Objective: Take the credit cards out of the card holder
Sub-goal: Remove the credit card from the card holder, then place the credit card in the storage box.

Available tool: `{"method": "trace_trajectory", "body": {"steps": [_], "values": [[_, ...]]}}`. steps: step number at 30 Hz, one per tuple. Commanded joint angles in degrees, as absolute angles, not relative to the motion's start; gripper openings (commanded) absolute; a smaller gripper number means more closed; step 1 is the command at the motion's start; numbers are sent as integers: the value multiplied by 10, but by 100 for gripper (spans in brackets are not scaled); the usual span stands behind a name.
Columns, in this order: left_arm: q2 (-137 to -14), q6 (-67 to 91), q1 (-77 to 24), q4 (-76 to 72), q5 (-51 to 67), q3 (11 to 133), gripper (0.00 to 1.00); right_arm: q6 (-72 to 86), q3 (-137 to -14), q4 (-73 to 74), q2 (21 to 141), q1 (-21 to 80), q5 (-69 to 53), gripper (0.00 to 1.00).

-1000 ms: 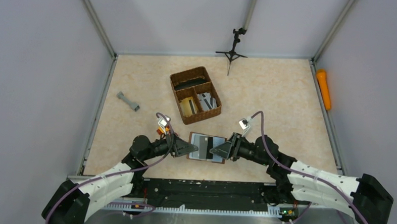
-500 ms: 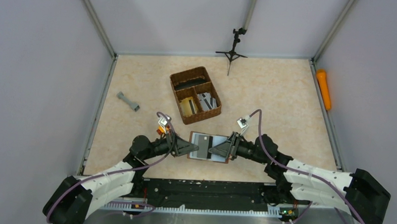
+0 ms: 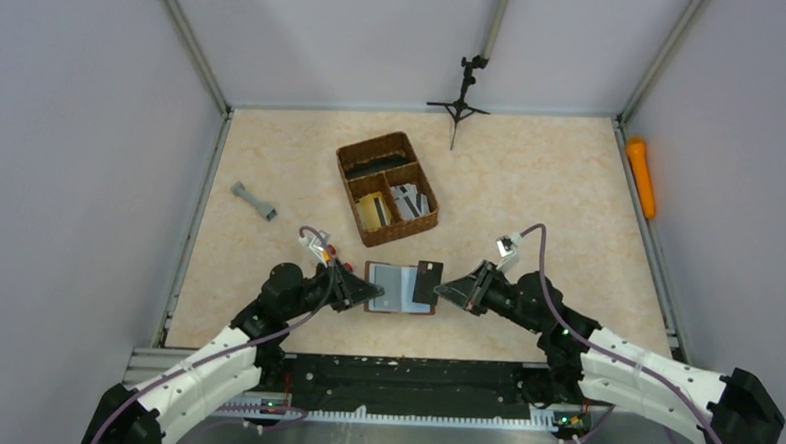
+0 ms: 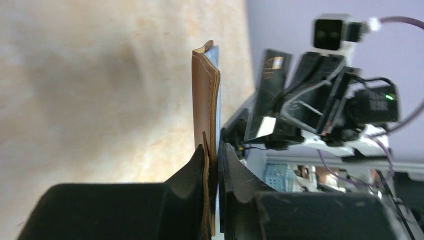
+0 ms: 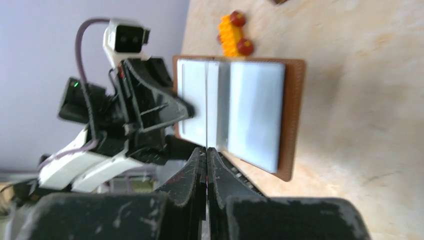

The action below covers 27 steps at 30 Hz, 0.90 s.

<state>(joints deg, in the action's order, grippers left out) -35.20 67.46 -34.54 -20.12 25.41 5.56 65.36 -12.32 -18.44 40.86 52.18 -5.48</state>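
The brown card holder (image 3: 391,288) lies open, its grey-silver inside up, just above the table near the front. My left gripper (image 3: 364,289) is shut on its left edge; in the left wrist view the holder (image 4: 204,95) stands edge-on between the jaws of that gripper (image 4: 214,156). My right gripper (image 3: 446,289) is shut on a dark credit card (image 3: 427,281), held clear of the holder at its right edge. The right wrist view shows this card edge-on (image 5: 206,127) in the right gripper (image 5: 206,151), before the open holder (image 5: 250,112). The card also shows in the left wrist view (image 4: 267,92).
A brown woven compartment basket (image 3: 388,187) stands behind the holder. A small orange toy (image 5: 232,32) sits near the left gripper. A grey bar-shaped part (image 3: 254,202) lies at the left, an orange cylinder (image 3: 641,176) outside the right rail, a small tripod (image 3: 460,100) at the back.
My right gripper has drawn back to the right with a dark card, now out of the holder. My left gripper has shifted slightly left with the holder.
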Motion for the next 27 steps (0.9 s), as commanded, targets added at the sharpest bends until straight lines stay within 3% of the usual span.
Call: {"method": "trace_trajectory", "body": {"steps": [1,7,18,27], "values": [[-341,599,-345,-56,194,86,0,622,-170,-87,380,515,56,0],[-382,592,-345,-65,208,88,0,626,-231,-130,436,516,150,0],[-387,549,-345,-40,206,93,0,728,-459,-106,717,515,314,0],[-398,506,-344,-3,194,113,0,823,-572,-232,903,500,424,0]]}}
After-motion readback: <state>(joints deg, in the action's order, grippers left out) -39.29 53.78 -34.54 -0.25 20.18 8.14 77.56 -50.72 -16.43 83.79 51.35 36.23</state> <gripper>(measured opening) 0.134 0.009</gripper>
